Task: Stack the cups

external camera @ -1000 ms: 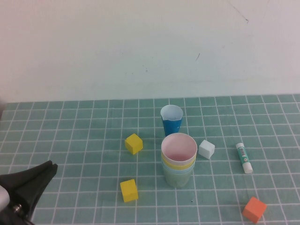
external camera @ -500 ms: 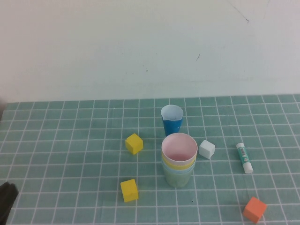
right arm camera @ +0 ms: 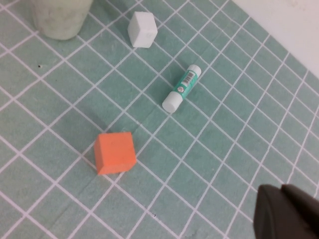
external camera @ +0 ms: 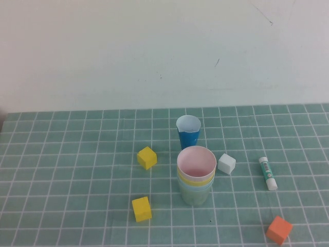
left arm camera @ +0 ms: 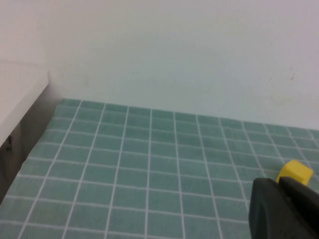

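Note:
The four cups stand nested in one stack in the middle of the mat. The pink cup (external camera: 196,160) is on top, with the yellow cup's rim (external camera: 194,180) under it, then the light blue cup (external camera: 196,188) and the pale green cup (external camera: 195,198) at the bottom. The pale green base also shows in the right wrist view (right arm camera: 61,17). Neither gripper shows in the high view. My left gripper (left arm camera: 278,182) is shut and empty over the mat's left part, away from the stack. My right gripper (right arm camera: 282,189) is shut and empty over the mat's right part.
A narrow dark blue cup (external camera: 188,132) stands just behind the stack. Around it lie two yellow blocks (external camera: 146,157) (external camera: 141,209), a white block (external camera: 226,163), a glue stick (external camera: 268,173) and an orange block (external camera: 279,229). A white wall rises behind the mat.
My left gripper has drawn back out of the high view at the lower left. The stack and the other things have not moved.

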Motion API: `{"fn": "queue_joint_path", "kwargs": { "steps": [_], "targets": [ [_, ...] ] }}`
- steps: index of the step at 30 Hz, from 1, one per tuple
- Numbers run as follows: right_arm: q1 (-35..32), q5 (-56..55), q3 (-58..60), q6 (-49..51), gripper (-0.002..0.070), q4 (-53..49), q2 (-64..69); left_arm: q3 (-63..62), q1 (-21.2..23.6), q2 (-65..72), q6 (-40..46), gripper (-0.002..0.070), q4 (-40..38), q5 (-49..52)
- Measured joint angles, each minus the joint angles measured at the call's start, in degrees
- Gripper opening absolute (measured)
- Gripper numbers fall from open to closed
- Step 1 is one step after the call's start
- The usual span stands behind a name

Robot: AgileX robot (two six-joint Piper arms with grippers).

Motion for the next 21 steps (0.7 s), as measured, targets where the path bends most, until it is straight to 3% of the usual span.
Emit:
{"fn": "queue_joint_path", "kwargs": {
  "steps": [7,21],
  "targets": [
    [0.0,0.0,0.0,0.0,-0.0001,0.0,0.0,-0.11,2.16,0.0,1.17,-0.0002,-0.15,8.45],
    [0.0,0.0,0.0,0.0,-0.0001,0.0,0.0,-0.11,2.26,-0.13,2.17,-0.0002,0.07,8.8]
  ]
}}
